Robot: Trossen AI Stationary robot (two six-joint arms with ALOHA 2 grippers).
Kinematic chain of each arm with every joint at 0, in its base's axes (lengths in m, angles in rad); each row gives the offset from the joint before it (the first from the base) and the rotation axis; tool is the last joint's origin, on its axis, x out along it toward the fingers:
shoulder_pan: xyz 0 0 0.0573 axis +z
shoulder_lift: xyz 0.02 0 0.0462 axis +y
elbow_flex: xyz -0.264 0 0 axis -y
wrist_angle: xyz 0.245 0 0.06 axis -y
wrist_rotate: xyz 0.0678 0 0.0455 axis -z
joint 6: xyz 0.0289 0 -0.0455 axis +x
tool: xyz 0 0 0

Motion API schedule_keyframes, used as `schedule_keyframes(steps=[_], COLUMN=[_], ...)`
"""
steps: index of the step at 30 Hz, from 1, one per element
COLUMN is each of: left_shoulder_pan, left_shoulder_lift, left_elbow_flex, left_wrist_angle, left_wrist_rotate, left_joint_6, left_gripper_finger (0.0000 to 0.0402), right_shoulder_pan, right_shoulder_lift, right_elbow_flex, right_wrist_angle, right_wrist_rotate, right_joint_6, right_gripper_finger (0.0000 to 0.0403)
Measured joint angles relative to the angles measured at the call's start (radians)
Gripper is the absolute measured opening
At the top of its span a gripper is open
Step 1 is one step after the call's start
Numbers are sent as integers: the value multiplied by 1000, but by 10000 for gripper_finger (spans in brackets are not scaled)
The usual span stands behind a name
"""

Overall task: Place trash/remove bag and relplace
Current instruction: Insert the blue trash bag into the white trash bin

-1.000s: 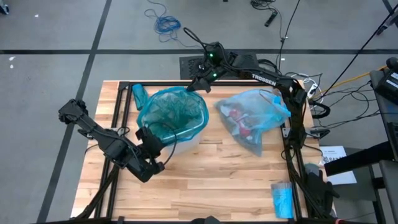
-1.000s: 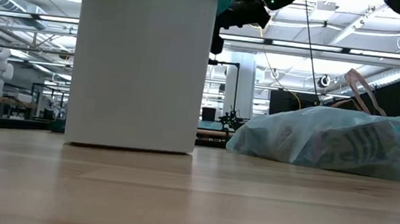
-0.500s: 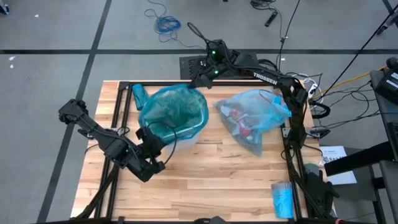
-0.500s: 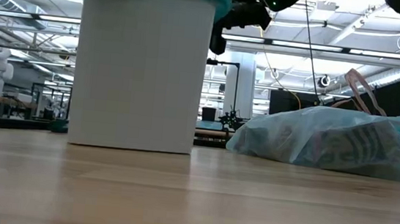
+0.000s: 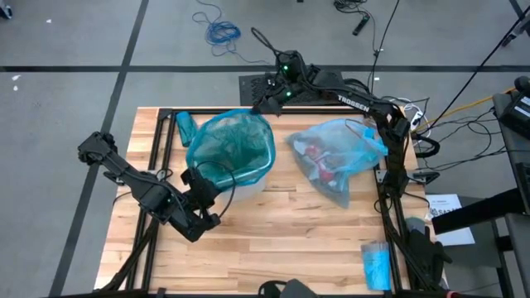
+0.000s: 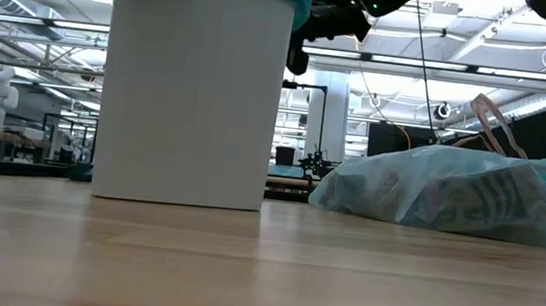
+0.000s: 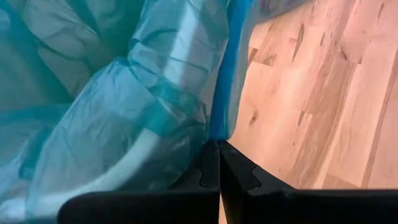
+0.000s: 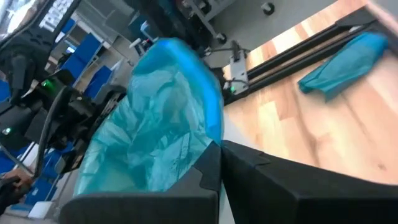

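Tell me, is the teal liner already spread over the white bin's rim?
Mostly yes. From above, the liner lies open across the bin; the low view shows it folded over the rim. Whether the far edge is covered, cannot tell.

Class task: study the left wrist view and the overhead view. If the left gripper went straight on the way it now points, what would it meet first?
Most likely the teal bag lining the white bin. The left gripper, jaws shut, already sits at the liner's folded-over rim, so the plastic comes first, though depth is hard to judge.
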Motion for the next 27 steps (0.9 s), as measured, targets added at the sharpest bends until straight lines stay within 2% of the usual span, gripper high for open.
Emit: schedule_keyframes(steps=[8, 15, 21, 27], left_shoulder_pan=[0, 4, 7, 4], left_shoulder_lift=[0, 0, 0, 1], left_elbow_flex=[0, 0, -71, -152], left_wrist_angle=[0, -9, -23, 9], left_wrist_rotate=[-4, -36, -83, -81], left_joint_6=[0, -1, -132, -235], left_gripper_finger=[0, 0, 0, 0], right_shoulder_pan=[-26, -14, 21, 34], right_shoulder_lift=[-2, -3, -3, -3], right_elbow_flex=[-13, -155, -268, -279], right_wrist_angle=[0, 29, 158, 202], right_wrist_rotate=[5, 14, 14, 18], right_joint_6=[1, 5, 67, 92], right_gripper_finger=[0, 0, 0, 0])
